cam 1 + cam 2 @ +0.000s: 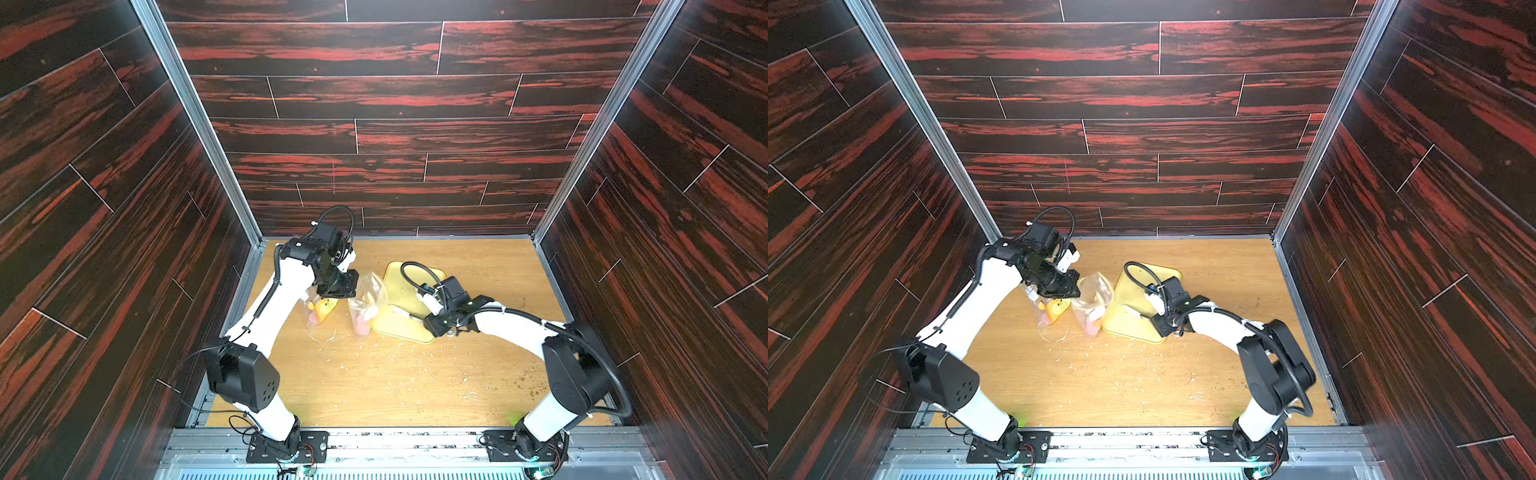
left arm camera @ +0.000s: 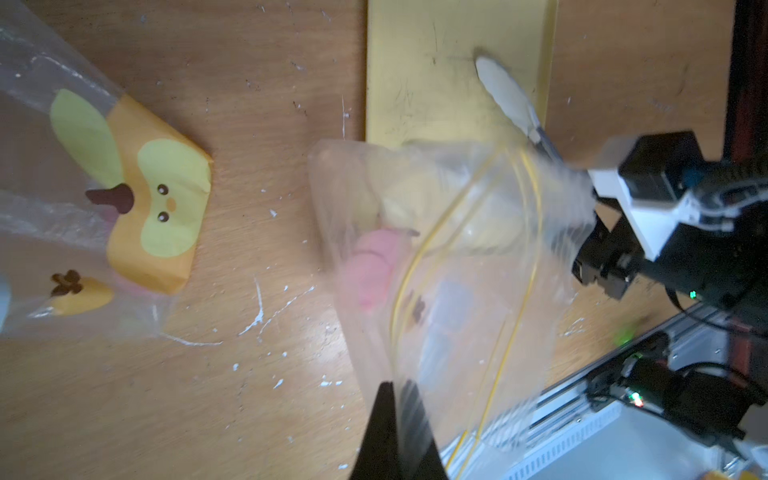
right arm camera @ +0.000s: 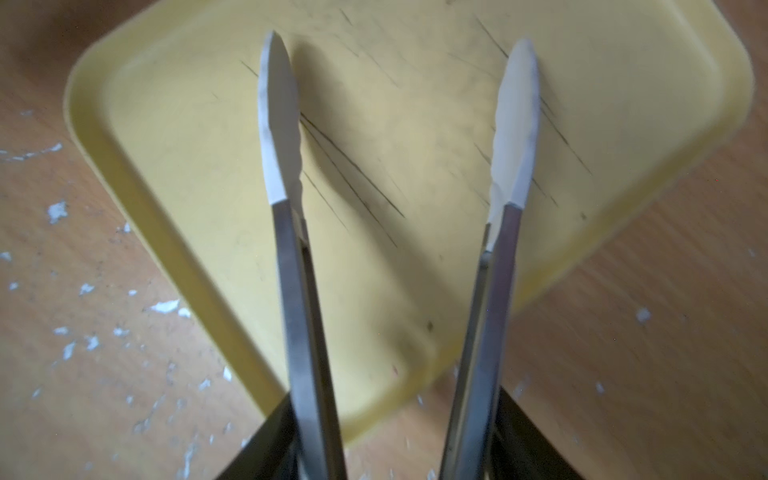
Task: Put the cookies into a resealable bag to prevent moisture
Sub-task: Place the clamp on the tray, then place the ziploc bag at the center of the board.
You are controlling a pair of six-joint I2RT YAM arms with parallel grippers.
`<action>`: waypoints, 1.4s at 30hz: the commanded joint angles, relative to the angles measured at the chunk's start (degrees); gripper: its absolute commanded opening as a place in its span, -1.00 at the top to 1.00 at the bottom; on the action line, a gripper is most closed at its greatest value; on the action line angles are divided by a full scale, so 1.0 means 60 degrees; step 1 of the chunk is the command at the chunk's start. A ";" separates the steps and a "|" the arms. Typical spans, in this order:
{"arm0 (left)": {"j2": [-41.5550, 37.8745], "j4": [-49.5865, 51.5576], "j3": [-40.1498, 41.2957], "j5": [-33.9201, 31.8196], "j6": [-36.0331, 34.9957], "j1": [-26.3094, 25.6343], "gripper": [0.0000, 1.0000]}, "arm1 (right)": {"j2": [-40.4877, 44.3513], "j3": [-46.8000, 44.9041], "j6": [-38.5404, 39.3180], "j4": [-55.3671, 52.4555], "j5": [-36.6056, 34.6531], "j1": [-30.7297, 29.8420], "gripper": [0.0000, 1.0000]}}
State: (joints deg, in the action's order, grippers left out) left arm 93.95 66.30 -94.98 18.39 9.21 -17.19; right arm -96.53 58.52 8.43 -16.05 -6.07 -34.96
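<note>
Left wrist view blurs the pink shapes of the clear bag (image 2: 457,257); their count, and whether they are print or contents, is unclear. Left gripper (image 2: 397,395) pinches the bag's rim. Right gripper (image 3: 395,451), mostly cut off, grips spread tongs (image 3: 291,270) over a yellow tray (image 3: 187,166). Scuffed wooden table (image 1: 395,382), dark plank walls (image 1: 374,104).

White-tipped tongs (image 3: 291,257) gape above a scratched yellow tray (image 3: 395,124) on the flecked table (image 3: 83,332).

— White tubes (image 1: 286,286) between bulky black joint housings (image 1: 245,374), both arms?
— Yes. Ribbed black cable loops (image 1: 415,263) at wrists (thin wires (image 1: 239,430) round the bases), black base plates (image 1: 313,438), silver screws (image 1: 323,446).
</note>
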 commanded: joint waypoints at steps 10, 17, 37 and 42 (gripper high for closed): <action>-0.0939 0.0442 0.0906 -0.0058 -0.1753 0.0040 1.00 | 0.0029 -0.0015 0.0270 0.1071 0.0467 -0.0086 -0.49; -0.1458 0.0203 0.1651 0.0398 -0.2458 -0.0266 1.00 | 0.1773 -0.1622 0.1390 0.3201 0.1571 -0.0448 -0.40; -0.0833 0.0367 0.2135 0.0997 -0.3578 -0.1289 1.00 | 0.0668 -0.3037 0.2148 0.8888 0.1829 -0.2596 -0.51; -0.0719 0.0550 0.2261 0.1273 -0.3627 -0.1281 1.00 | 0.0187 -0.2608 0.2119 0.9222 0.1951 -0.2594 -0.50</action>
State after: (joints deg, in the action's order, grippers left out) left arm 89.56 66.92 -80.79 24.60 -10.31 -25.08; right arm -93.19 40.86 20.34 35.77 4.75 -50.35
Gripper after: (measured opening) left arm 0.049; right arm 0.753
